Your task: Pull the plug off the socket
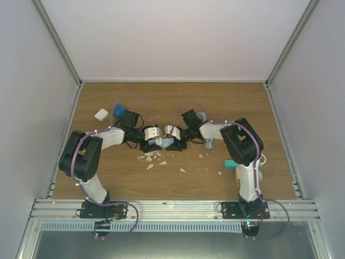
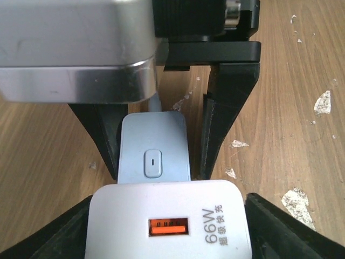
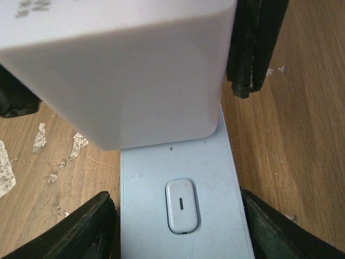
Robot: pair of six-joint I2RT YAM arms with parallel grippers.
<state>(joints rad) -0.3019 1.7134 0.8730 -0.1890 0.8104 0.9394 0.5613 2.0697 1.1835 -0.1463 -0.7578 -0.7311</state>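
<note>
A white 66W charger plug [image 2: 167,221] with an orange USB port sits on a light-blue socket strip [image 2: 153,143] with a rounded switch. My left gripper [image 2: 170,229] is open around the plug, with a black finger on each side. My right gripper [image 3: 180,232] is shut on the socket [image 3: 178,178], and the plug [image 3: 124,70] stands over the socket's far end. No gap shows between plug and socket. In the top view the two grippers meet at mid-table, left [image 1: 155,142] and right [image 1: 176,141], with the socket [image 1: 167,142] between them.
White flakes [image 1: 156,159] lie scattered on the wooden table just in front of the grippers. A small white block [image 1: 101,114] and a blue block [image 1: 118,110] lie at the back left. A teal object [image 1: 233,164] lies by the right arm. Grey walls close in both sides.
</note>
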